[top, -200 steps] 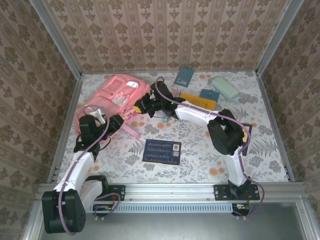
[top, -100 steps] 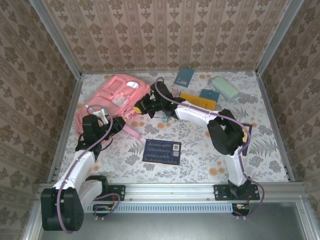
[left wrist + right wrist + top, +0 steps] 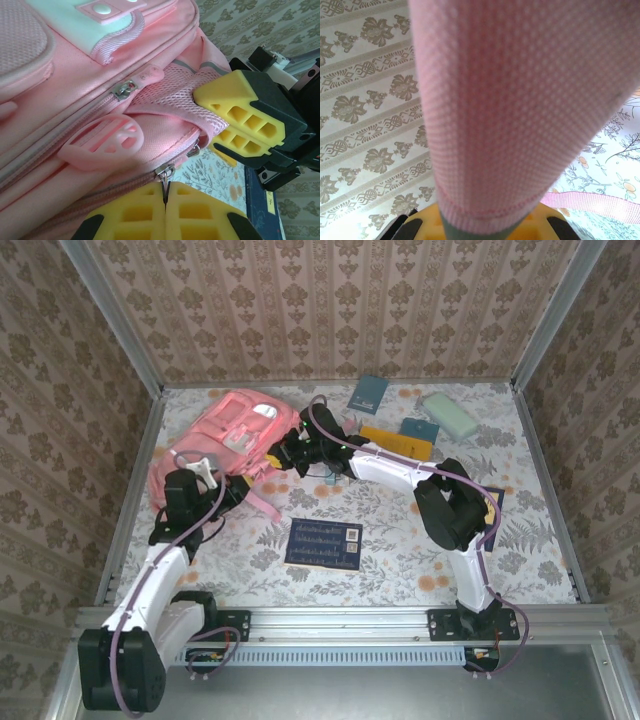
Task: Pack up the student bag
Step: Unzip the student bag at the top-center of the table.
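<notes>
Seeing the student bag [image 3: 222, 440] at far left of the table [image 3: 400, 540]; left gripper [image 3: 165, 202] pinching its zipper pull [image 3: 164, 175], right gripper [image 3: 210, 125] clamping its mesh pocket edge [image 3: 180, 100]; I can't read print on the navy card [image 3: 323, 542].

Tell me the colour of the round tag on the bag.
Pink; the round tag shows best from the left wrist.

Student bag [image 3: 225, 435] blocking far left corner of desk [image 3: 400, 565], teal book [image 3: 368, 394] at far edge, dark booklet [image 3: 323, 543] centre, near right corner open.
</notes>
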`<state>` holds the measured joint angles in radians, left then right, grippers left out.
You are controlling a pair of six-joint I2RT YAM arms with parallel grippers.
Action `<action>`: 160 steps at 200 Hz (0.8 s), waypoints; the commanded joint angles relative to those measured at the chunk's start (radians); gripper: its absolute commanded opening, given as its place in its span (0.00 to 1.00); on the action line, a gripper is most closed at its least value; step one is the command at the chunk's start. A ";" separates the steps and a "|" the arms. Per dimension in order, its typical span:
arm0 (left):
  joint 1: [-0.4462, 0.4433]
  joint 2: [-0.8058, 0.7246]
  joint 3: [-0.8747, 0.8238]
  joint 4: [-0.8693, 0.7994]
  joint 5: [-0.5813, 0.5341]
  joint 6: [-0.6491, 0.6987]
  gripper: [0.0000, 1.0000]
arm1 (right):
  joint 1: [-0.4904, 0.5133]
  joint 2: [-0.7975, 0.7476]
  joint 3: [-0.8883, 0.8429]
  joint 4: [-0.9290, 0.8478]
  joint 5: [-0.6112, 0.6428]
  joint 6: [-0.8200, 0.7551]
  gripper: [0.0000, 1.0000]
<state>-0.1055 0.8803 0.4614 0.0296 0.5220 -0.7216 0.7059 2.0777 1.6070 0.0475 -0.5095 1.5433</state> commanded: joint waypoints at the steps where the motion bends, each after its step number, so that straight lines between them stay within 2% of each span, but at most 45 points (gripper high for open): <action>1: -0.005 -0.055 0.030 -0.135 -0.097 0.038 0.00 | 0.001 -0.067 0.032 0.046 -0.030 -0.003 0.00; 101: -0.005 -0.103 0.073 -0.480 -0.442 0.063 0.00 | -0.073 -0.115 -0.060 0.058 -0.013 -0.029 0.00; 160: -0.005 -0.098 0.092 -0.585 -0.607 0.076 0.00 | -0.139 -0.114 -0.093 0.029 -0.035 -0.081 0.00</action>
<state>-0.1177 0.7898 0.5301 -0.4366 0.0807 -0.6678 0.6346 2.0411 1.5154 0.0483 -0.5594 1.5002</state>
